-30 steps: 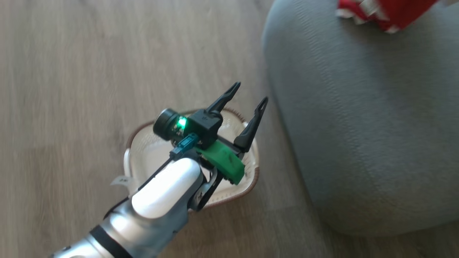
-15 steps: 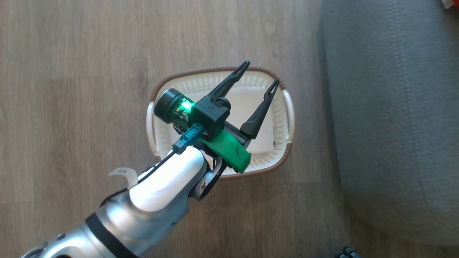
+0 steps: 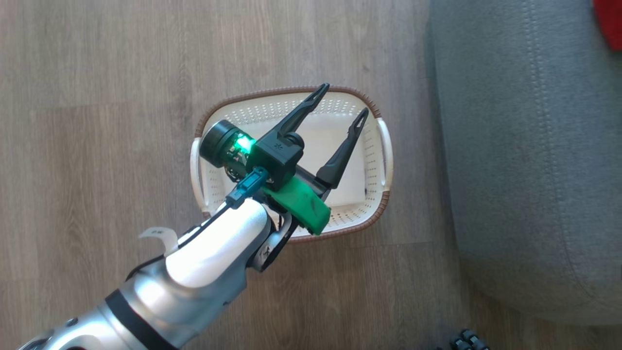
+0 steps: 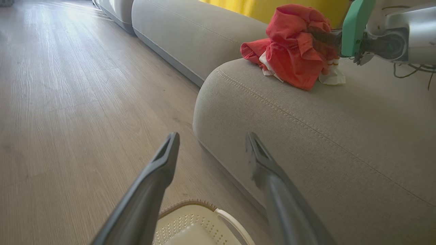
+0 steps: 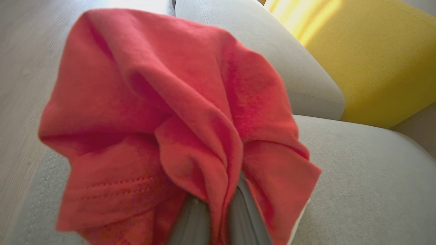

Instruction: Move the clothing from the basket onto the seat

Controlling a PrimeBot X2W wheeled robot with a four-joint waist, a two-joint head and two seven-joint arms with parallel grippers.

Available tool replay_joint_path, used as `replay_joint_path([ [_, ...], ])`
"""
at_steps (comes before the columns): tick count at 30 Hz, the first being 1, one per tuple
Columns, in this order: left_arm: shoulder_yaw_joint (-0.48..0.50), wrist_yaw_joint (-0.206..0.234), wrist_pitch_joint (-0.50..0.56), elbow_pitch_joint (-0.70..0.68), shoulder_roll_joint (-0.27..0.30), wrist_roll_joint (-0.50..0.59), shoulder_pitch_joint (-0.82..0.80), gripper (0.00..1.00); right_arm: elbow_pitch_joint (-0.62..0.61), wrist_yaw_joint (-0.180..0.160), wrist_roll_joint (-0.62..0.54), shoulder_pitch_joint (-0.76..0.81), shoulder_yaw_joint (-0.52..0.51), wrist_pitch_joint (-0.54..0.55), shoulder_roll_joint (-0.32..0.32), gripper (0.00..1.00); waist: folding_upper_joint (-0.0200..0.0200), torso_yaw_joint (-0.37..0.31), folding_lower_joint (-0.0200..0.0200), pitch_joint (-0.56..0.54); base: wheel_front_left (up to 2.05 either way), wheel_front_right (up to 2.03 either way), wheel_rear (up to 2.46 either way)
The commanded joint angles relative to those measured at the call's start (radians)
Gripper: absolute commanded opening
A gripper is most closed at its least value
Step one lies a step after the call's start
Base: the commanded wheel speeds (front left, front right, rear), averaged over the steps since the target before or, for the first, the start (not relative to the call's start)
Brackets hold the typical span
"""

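The white perforated basket [image 3: 291,92] with its brown rim stands on the wood floor beside the grey seat [image 3: 525,146]; its pale bottom shows. My left gripper [image 3: 342,100] hangs open above it, nothing between the fingers. In the left wrist view the left gripper [image 4: 212,136] points past the basket rim [image 4: 190,204] toward the seat [image 4: 306,129]. Red clothing [image 4: 293,58] is bunched on the cushion top, with my right gripper [image 4: 322,35] shut in it. In the right wrist view red clothing [image 5: 153,102] drapes over the closed fingers [image 5: 245,211]. A red clothing edge [image 3: 610,24] shows at the top right.
A yellow cushion [image 5: 374,51] lies behind the seat cushion [image 5: 357,170]. A second grey cushion [image 4: 190,30] continues the sofa further along. Wood floor [image 3: 97,146] stretches left of the basket. Small dark parts [image 3: 466,339] sit at the head view's bottom edge.
The head camera has swung, so the basket now lies near the middle and the seat at the right. The left gripper stays open over the basket.
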Motion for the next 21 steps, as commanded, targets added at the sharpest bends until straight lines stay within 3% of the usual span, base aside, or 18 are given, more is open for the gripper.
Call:
replay_joint_path([
  [1,0.027,0.009,0.001,-0.032,0.022,0.000,-0.007,1.00,-0.016,0.000,-0.008,0.004,0.001,-0.012,-0.005,1.00,0.0000,-0.009,-0.0001,-0.008,0.00,0.00,0.00],
  [10,0.034,0.013,-0.002,-0.022,0.038,-0.023,0.020,1.00,0.030,0.000,-0.004,0.044,0.025,-0.039,0.035,1.00,0.0000,-0.058,-0.0001,-0.071,0.00,0.00,0.00],
  [21,0.057,0.021,-0.022,-0.005,0.056,-0.067,0.071,1.00,-0.048,0.000,0.132,0.167,0.165,-0.041,0.092,1.00,0.0000,-0.112,-0.0001,-0.195,0.00,0.00,0.00],
])
